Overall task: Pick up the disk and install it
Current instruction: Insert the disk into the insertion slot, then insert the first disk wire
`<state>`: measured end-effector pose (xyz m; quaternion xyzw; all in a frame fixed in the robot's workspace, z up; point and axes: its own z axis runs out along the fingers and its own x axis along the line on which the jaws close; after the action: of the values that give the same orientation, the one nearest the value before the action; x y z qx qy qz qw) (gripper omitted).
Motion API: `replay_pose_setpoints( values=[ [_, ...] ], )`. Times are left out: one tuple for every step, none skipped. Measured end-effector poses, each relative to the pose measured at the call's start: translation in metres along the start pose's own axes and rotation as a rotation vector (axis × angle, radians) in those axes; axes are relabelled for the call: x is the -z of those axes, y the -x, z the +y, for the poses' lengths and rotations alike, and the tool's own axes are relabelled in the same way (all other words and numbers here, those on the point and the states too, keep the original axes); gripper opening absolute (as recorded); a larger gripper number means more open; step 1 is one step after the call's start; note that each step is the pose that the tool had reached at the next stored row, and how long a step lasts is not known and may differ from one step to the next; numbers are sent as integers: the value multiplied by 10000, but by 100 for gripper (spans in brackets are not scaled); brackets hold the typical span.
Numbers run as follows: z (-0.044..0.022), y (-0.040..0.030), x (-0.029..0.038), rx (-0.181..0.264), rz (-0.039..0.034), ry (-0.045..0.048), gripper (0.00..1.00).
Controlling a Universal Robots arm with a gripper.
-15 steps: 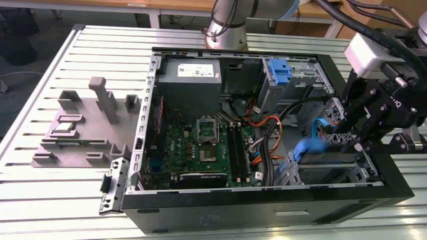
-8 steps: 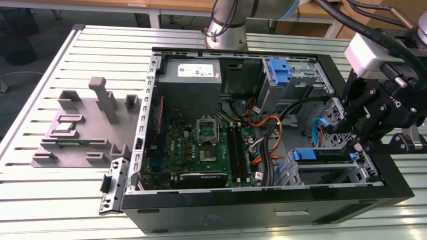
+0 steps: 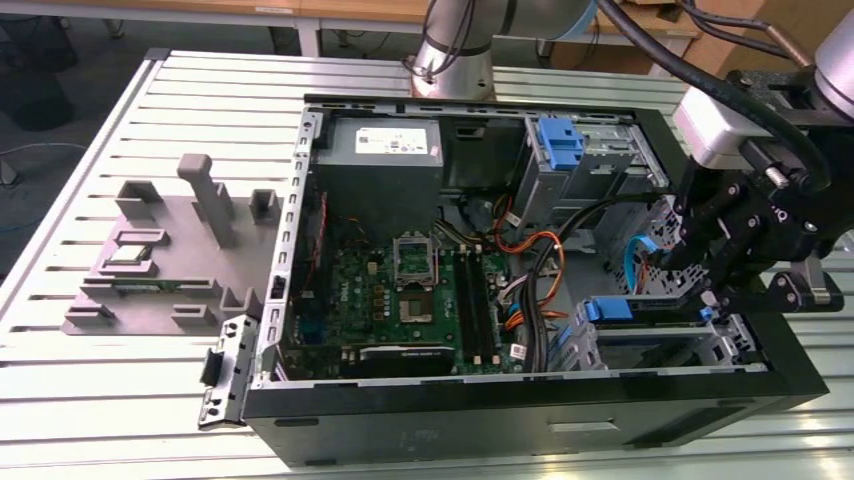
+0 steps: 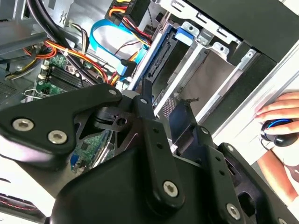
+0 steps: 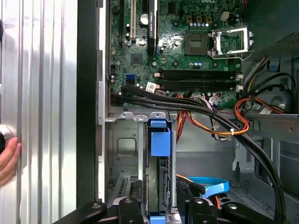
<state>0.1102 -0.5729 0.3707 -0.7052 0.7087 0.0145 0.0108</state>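
Note:
The disk [image 5: 160,163] stands on edge in the drive cage [image 5: 122,149] at the near corner of the open computer case [image 3: 534,420], at the exterior view's right. Its blue carrier bracket [image 3: 625,310] shows a blue tab [image 5: 160,140] at the end. In the second wrist view the disk's blue edge [image 4: 156,58] runs along the cage's metal rails. My gripper [image 5: 159,184] reaches down from above the cage, and its black fingers [image 5: 133,200] sit open, clear of both flat sides of the disk. The gripper [image 3: 701,295] hangs just over the cage.
The motherboard [image 3: 414,290] fills the case's middle, with orange and black cables [image 5: 224,126] and a blue ribbon cable [image 4: 110,42] close to the cage. A grey power supply [image 3: 380,145] and another blue caddy [image 3: 561,140] sit at the back. A grey fixture [image 3: 174,260] lies outside. A person's hand [image 4: 280,112] rests beside the case.

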Motion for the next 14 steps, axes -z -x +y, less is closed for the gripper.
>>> replay_pose_setpoints(
  values=[
    [0,8,-2,0,-1,0,42],
    [0,12,-3,0,-2,-1,42],
    [1,13,-4,-1,-2,-1,42],
    [1,13,-3,-2,-1,-1,42],
    [1,13,-8,-1,-1,-1,42],
    [1,13,-20,-1,0,-1,42],
    [1,12,-35,-1,-2,-1,42],
    [1,12,-44,-1,0,-1,42],
    [1,12,-48,-1,1,-1,42],
    [1,12,-47,-1,2,-1,42],
    [1,12,-47,-1,3,-2,42],
    [1,12,-59,-1,0,-2,42],
    [0,11,-69,-1,0,-2,42],
    [1,11,-69,-1,-1,-2,42]
  ],
)
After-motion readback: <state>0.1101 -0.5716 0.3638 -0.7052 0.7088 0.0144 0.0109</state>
